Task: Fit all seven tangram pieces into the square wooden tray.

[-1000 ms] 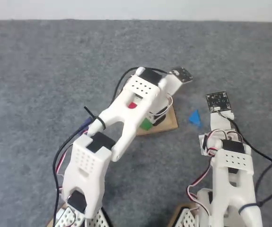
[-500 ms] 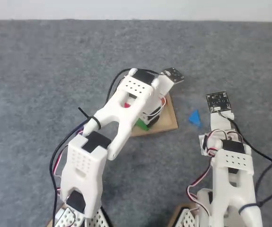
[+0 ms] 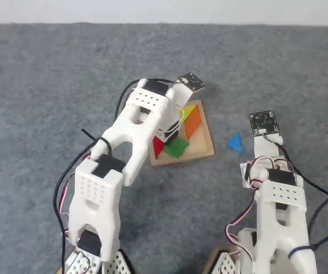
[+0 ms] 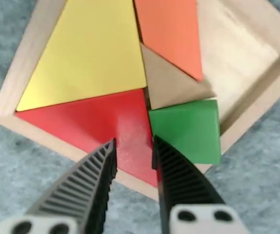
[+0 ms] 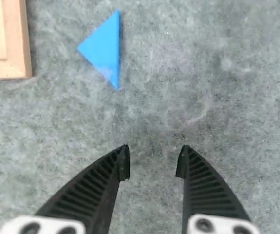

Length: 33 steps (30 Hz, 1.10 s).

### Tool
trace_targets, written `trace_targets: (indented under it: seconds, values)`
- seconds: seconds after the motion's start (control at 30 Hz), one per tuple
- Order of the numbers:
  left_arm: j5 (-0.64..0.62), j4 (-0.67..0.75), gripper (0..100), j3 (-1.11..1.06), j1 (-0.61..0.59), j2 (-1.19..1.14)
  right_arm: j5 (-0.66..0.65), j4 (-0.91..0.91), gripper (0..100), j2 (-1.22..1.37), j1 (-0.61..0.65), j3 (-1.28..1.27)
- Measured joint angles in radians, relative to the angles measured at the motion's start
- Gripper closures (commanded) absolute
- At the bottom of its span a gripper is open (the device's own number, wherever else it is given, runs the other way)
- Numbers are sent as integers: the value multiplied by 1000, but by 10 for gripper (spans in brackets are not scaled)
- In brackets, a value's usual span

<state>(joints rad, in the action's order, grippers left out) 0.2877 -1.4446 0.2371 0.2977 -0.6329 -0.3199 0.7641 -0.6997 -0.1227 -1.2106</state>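
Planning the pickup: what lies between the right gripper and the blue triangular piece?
Just bare grey carpet, seen in the right wrist view, between right gripper and blue triangular piece.

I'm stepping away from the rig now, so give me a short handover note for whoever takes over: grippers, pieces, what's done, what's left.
Left gripper: open, empty, above the red piece at the tray's edge.
Right gripper: open, empty, over the carpet near the blue triangle.
Done: yellow, orange, red, tan and green are in the tray; green looks to overlap the rim.
To do: blue triangle lies on the carpet beside the tray; one tray corner is bare.
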Motion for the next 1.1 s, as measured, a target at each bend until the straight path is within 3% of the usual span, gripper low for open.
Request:
trace_targets:
  seconds: [0.5, 0.8, 1.1]
  values:
    - [-2, -114, 878, -3, 118, 157, 0, 0, 822, 0, 0, 0]
    - [2, 43, 878, -161, 97, 153, 0, 0, 822, 0, -2, 0]
    - [2, 34, 878, 68, 25, -41, 0, 0, 822, 0, -2, 0]
